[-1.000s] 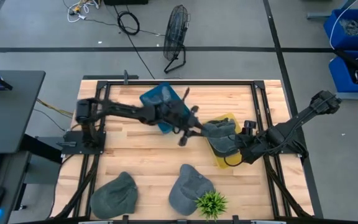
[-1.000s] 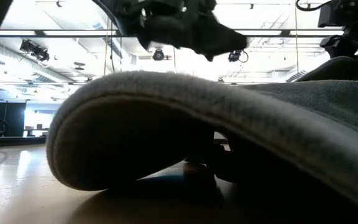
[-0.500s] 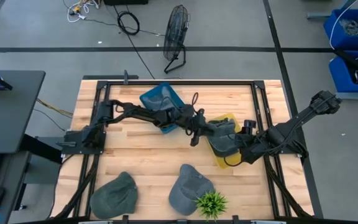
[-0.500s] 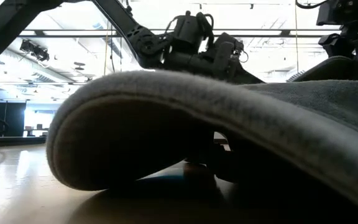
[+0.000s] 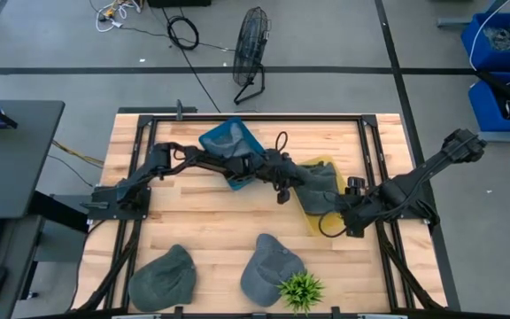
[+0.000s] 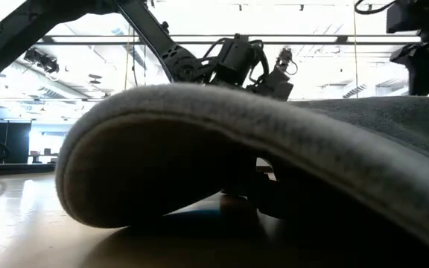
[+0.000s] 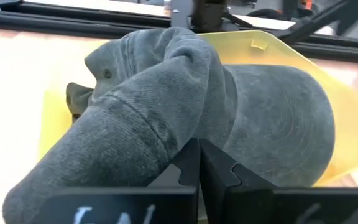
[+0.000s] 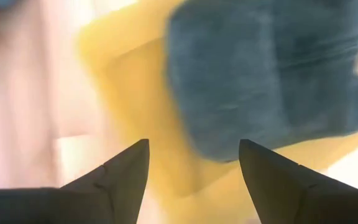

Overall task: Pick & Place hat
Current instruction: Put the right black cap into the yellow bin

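Note:
A grey hat [image 5: 326, 188] lies bunched on a yellow tray [image 5: 313, 229] at the table's middle right; the left wrist view shows the hat [image 7: 272, 118] from close by. My left gripper [image 5: 292, 183] reaches across from the left and is shut against the hat's left side. My right gripper [image 5: 343, 220] stands open just near-right of the hat, over the tray's edge, with nothing between its fingers [image 8: 194, 152]. In the right wrist view the hat [image 8: 260, 74] lies ahead on the tray [image 8: 129, 81]. My left gripper [image 7: 199, 163] touches the hat's crown [image 7: 166, 127] with its two fingers, which are closed together. The fingers come slanting down from the table's left. The hat lies on the yellow tray [image 7: 316, 68].
A blue tray [image 5: 228, 142] sits at the far middle under my left arm. Two more grey hats [image 5: 162, 276] [image 5: 268, 266] and a small green plant [image 5: 301, 289] lie near the front edge. One of these hats [image 6: 199, 149] fills the low view.
My left gripper has moved toward the table's right edge to the hat on the yellow tray and has shut against its cloth. My right gripper has drawn back a little from the hat toward the near right and stays open.

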Robot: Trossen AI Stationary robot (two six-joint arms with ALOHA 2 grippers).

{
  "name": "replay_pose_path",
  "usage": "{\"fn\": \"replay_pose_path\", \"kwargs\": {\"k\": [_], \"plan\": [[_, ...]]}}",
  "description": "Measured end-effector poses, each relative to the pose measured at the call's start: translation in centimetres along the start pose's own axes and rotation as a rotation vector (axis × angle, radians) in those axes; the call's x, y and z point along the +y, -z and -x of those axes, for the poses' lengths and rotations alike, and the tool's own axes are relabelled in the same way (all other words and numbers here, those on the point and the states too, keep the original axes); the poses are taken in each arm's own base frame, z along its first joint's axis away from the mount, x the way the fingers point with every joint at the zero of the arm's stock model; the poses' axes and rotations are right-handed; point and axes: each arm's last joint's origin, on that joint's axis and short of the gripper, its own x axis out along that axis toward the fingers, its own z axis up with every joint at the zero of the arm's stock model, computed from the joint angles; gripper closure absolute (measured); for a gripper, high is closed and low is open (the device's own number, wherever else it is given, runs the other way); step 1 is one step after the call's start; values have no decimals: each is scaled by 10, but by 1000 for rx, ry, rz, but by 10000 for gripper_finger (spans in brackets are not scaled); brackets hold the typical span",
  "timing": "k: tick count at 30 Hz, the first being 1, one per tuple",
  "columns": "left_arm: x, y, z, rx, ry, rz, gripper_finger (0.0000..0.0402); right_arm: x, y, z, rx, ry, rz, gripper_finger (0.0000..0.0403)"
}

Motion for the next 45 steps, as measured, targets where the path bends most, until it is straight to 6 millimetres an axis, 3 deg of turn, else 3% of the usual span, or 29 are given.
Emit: {"fn": "replay_pose_path", "kwargs": {"k": [5, 11, 14, 17, 21, 25, 29, 32, 36, 41, 45], "plan": [[6, -1, 1, -5, -10, 60, 396, 1, -9, 16, -28, -43, -71, 152], [-10, -4, 0, -18, 38, 9, 396, -9, -15, 16, -230, 264, -31, 152], [-24, -23, 9, -61, 67, -6, 398, -16, -18, 14, -265, 346, -66, 152], [-35, -59, 30, -116, 80, -73, 398, -20, -23, 9, -317, 394, -136, 159], [-35, -87, 64, -54, -38, -158, 398, -23, -33, -6, -437, 432, -201, 193], [-32, -114, 108, 39, -228, -233, 398, -26, -43, -31, -561, 396, -197, 255], [-32, -128, 148, 156, -389, -257, 398, -40, -48, -53, -693, 372, -242, 340], [-34, -139, 179, 193, -486, -259, 398, -55, -41, -69, -672, 381, -285, 392], [-36, -143, 206, 252, -594, -239, 398, -67, -27, -88, -591, 270, -397, 388], [-36, -141, 219, 322, -719, -239, 398, -68, -4, -109, -485, 148, -485, 399], [-34, -134, 219, 360, -766, -229, 398, -70, 18, -124, -394, 176, -581, 400]]}}
